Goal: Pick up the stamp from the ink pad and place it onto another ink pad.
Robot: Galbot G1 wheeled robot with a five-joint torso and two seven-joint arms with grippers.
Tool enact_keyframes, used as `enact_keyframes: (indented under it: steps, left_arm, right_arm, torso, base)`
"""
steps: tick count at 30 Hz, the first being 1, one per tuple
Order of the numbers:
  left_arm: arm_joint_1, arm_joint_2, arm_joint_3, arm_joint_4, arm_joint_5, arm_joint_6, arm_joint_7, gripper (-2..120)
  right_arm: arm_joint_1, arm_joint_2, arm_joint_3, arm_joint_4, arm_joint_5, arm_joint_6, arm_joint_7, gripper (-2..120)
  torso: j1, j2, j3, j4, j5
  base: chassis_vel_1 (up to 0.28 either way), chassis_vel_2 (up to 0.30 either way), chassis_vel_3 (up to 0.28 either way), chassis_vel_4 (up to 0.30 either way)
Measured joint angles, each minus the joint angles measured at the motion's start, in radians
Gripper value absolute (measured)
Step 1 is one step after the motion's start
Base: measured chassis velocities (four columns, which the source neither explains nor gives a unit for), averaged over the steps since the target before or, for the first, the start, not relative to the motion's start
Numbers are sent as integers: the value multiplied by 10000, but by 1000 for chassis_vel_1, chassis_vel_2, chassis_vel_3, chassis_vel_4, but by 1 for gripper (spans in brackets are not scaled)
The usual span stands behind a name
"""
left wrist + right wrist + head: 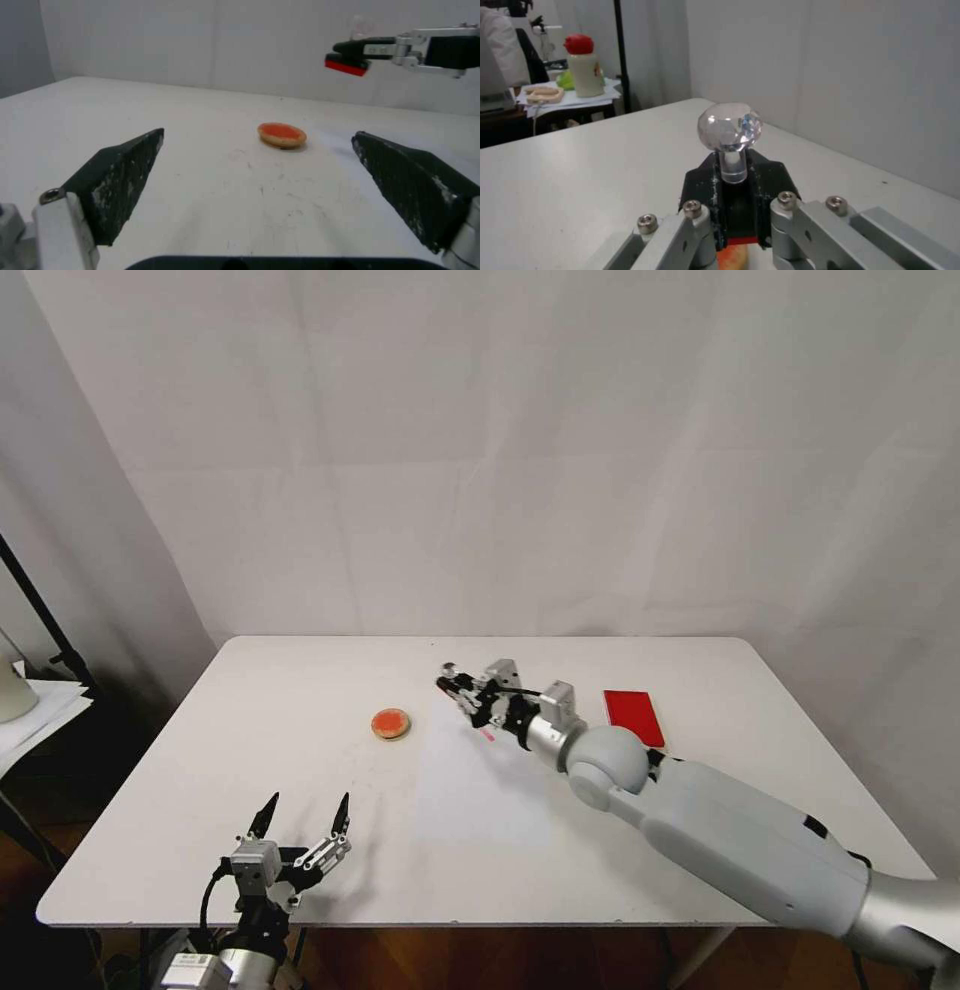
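Stamp (730,150) first: it is off the red rectangular ink pad (634,717) and up in the air, clamped by its stem between the black fingers of the right tool (458,685), with the clear faceted knob standing above them and the red-inked face hanging below. From the left wrist view the stamp's underside shows as a red strip under the black fingertips, well above the white table (250,750). The rectangular pad lies on the table beside the right arm's wrist, with nothing on it. The round orange pad (390,724) sits toward the middle of the table, on the robot's left of the carried stamp and apart from it. So the pick-up looks done and the carry across is in hand. By my reckoning the next move calls for bringing the stamp over the small disc, keeping its face level, and lowering it so that it lands within the tan rim; the disc is small, so a careless descent could catch the edge or nudge it. The left tool (303,818) waits at the near edge of the table with its fingers spread wide, holding nothing.
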Motion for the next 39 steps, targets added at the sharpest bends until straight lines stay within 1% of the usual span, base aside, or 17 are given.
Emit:
enact_keyframes:
  steps: [1, 2, 5, 12, 18, 32, 39]
  left_arm:
    - [-3, 0, 0, 0, 0, 0, 0, 100]
    - [-3, 0, 0, 0, 0, 0, 0, 100]
    - [-3, 0, 0, 0, 0, 0, 0, 100]
    - [0, 0, 0, 0, 0, 0, 0, 100]
    - [0, 0, 0, 0, 0, 0, 1, 100]
    - [0, 0, 0, 0, 0, 0, 1, 100]
    - [-1, 0, 0, 0, 0, 0, 1, 100]
  right_arm:
    - [88, 308, -148, -225, -14, 2, -7, 10]
    - [88, 308, -148, -225, -14, 2, -7, 10]
    - [168, 1134, -374, -863, -130, -42, 15, 10]
    - [185, 1984, -554, -1660, -192, -80, 64, 10]
    - [-29, 2138, -395, -1958, -241, -52, 52, 10]
    - [-413, 1892, -149, -2151, -377, 46, -4, 10]
    - [-468, 1967, -122, -2358, -459, 124, -46, 10]
  torso:
    - [0, 0, 0, 1, -1]
    - [0, 0, 0, 1, -1]
    - [0, 0, 0, 0, -1]
    - [0, 0, -1, -2, 1]
    - [0, 0, -1, -3, 4]
    - [-1, 0, -1, -3, 5]
    - [-1, 0, -1, -3, 5]
  base:
    - [0, 0, 0, 0]
    - [0, 0, 0, 0]
    - [0, 0, 0, 0]
    - [0, 0, 0, 0]
    - [0, 0, 0, 0]
    - [0, 0, 0, 0]
    - [0, 0, 0, 0]
